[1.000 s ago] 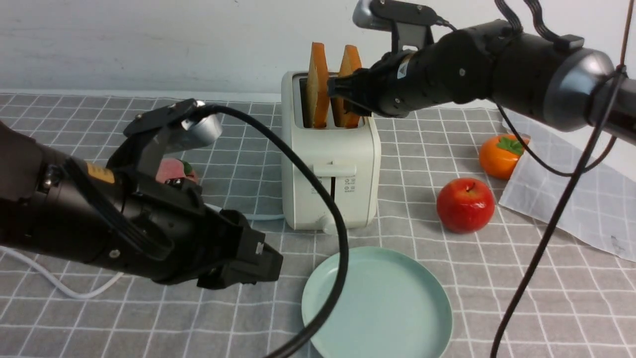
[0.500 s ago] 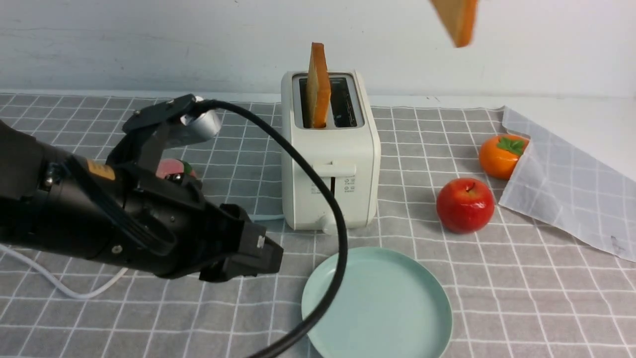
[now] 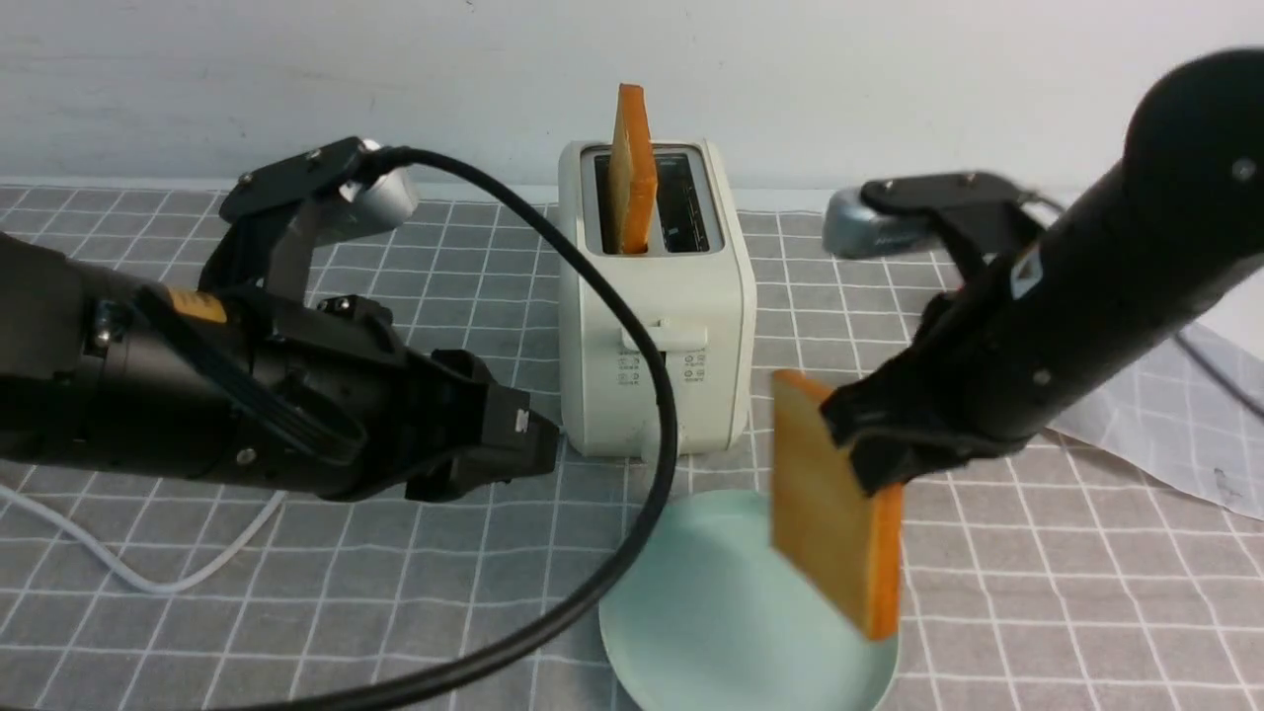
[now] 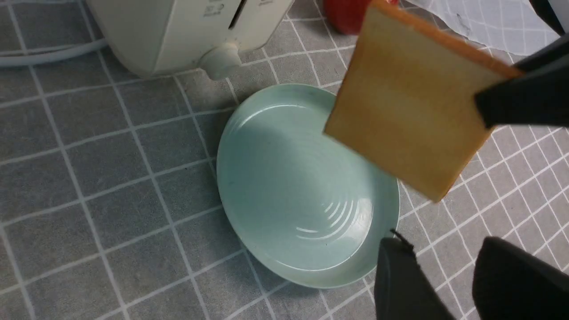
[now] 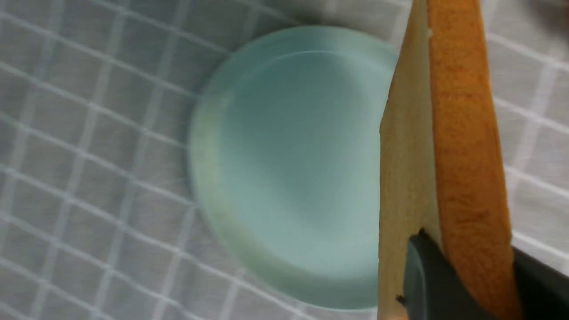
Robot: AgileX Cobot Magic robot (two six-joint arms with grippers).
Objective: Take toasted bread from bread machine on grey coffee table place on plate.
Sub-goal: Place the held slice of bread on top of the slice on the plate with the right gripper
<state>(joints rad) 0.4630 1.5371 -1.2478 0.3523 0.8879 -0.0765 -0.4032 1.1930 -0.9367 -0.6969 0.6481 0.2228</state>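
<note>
Left gripper hangs over the grey coffee table, left of middle, fingers parted with nothing between them. Bread machine sits toward the far edge, one slice standing in its left slot. The plate is by the near edge. Right gripper is clamped on the other slice, which is tilted over the plate's right side.

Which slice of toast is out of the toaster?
The slice gripped by the right hand, tilted above the plate. The other slice stands in the toaster.
</note>
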